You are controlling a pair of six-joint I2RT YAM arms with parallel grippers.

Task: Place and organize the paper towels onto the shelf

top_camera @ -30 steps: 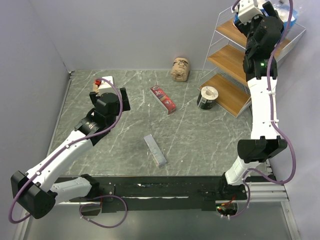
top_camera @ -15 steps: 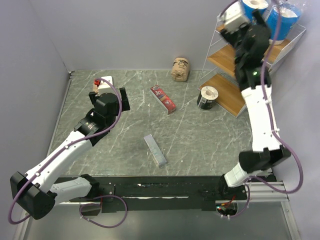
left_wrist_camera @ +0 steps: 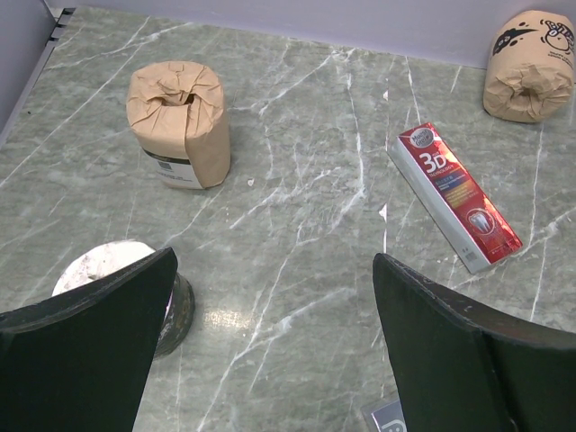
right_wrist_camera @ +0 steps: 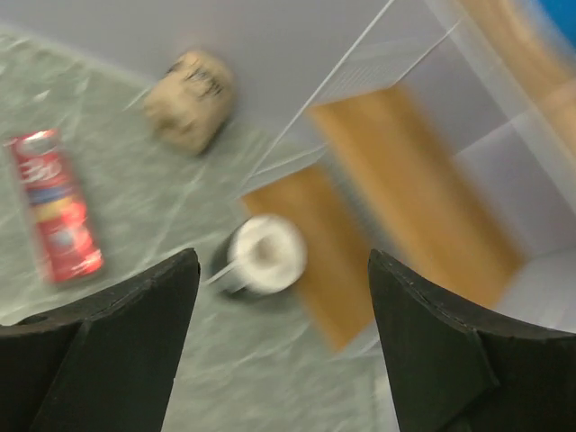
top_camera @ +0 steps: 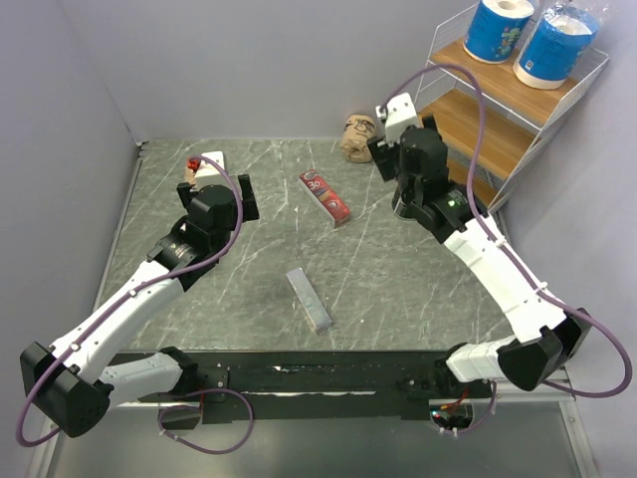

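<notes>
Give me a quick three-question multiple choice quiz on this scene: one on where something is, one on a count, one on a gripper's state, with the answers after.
1. Where on the shelf do the two blue rolls stand?
A. top tier
B. middle tier
C. bottom tier

2. How many tan-brown rolls show in the left wrist view?
A. one
B. two
C. three

3. How is the left gripper?
A. shut on a roll
B. open, holding nothing
C. shut, holding nothing

Answers:
1 A, both stand upright side by side on the top board.
2 B, one stands upright and another lies on its side farther off.
3 B, its fingers stand wide apart with nothing between them.
</notes>
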